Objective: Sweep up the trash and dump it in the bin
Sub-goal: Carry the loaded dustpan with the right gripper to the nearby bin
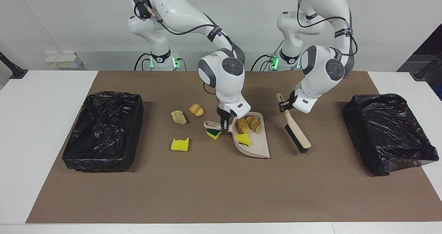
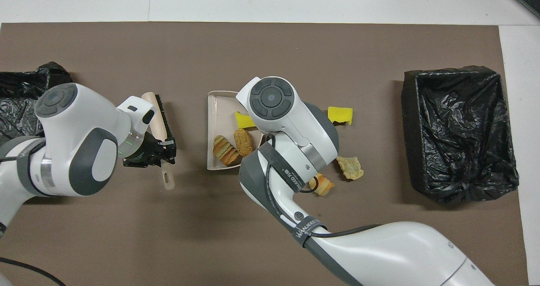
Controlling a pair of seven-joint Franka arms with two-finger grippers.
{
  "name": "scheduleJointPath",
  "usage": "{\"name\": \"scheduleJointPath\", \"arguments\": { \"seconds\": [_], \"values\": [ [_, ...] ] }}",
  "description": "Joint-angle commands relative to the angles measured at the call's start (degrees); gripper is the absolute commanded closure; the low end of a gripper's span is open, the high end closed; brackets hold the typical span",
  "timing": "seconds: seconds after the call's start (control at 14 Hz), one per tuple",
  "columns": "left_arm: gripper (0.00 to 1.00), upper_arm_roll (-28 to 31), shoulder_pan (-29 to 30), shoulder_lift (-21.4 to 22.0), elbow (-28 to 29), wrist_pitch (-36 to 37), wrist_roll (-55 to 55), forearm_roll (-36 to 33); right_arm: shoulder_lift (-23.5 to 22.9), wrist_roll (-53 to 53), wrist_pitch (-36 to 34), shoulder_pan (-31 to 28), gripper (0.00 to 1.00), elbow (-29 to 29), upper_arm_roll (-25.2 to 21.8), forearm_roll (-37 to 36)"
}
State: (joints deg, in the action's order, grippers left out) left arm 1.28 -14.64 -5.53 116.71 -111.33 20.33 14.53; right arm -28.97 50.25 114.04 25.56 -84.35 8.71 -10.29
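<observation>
Right gripper (image 1: 224, 126) clamps the dustpan (image 1: 257, 147) handle; the pan holds two ridged bread lumps (image 1: 249, 124) and a soft yellow sponge bit (image 1: 244, 139). Left gripper (image 1: 284, 105) is closed on the brush (image 1: 296, 134) handle, lifted beside the pan toward the left arm's end. The remaining scraps (image 1: 179, 117) lie past the right gripper, toward the right arm's end; the brush's long axis runs away from the robots.

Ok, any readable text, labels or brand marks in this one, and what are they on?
"WANJEED": on the black strap around the right arm.
Wrist strap, same arm: similar print, too small to read for sure.
Upper strap, facing view: print too small to read.
No other text visible.
</observation>
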Motion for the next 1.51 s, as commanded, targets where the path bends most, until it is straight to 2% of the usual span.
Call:
{"name": "scheduleJointPath", "arguments": {
  "seconds": [0.0,0.14,0.29,0.5,0.72,0.93,1.08,1.29,1.43],
  "values": [
    [1.0,-0.5,0.0,0.7,-1.2,2.2,-1.7,-1.0,8.5,-0.4,0.1,-3.5,1.0,-6.9,0.7,1.8],
    [1.0,-0.5,-0.9,0.8,-0.7,1.6,-2.1,-1.1,13.8,1.3,-2.7,-6.1,1.0,-10.1,0.7,3.2],
    [1.0,-0.7,-2.4,1.1,-0.5,1.6,-2.1,-2.0,16.8,5.3,-8.0,-9.5,1.0,-10.1,0.7,3.6],
    [1.0,-0.8,-7.8,4.0,4.5,-1.5,1.1,-3.0,22.6,13.2,-10.6,-15.6,1.0,-13.2,0.7,4.1],
    [1.0,-0.9,-13.9,9.6,13.7,-6.2,7.7,-3.0,28.3,21.5,-10.1,-23.2,1.0,-17.8,0.6,4.2],
    [1.0,-1.0,-20.0,14.7,20.5,-7.4,12.6,-3.0,29.9,32.2,-9.5,-32.9,1.0,-19.0,0.5,7.3],
    [1.0,-1.0,-23.6,16.7,22.2,-7.4,17.3,-3.0,29.8,39.2,-9.0,-40.0,1.0,-19.0,0.4,9.3],
    [1.0,-1.1,-31.1,21.2,27.6,-11.0,24.8,-3.0,29.8,44.5,-8.0,-47.6,1.0,-19.0,0.2,8.5],
    [1.0,-1.2,-32.8,21.5,28.0,-11.9,26.1,-2.8,30.4,49.0,-5.0,-51.6,1.0,-20.0,0.1,7.1]
  ]
}}
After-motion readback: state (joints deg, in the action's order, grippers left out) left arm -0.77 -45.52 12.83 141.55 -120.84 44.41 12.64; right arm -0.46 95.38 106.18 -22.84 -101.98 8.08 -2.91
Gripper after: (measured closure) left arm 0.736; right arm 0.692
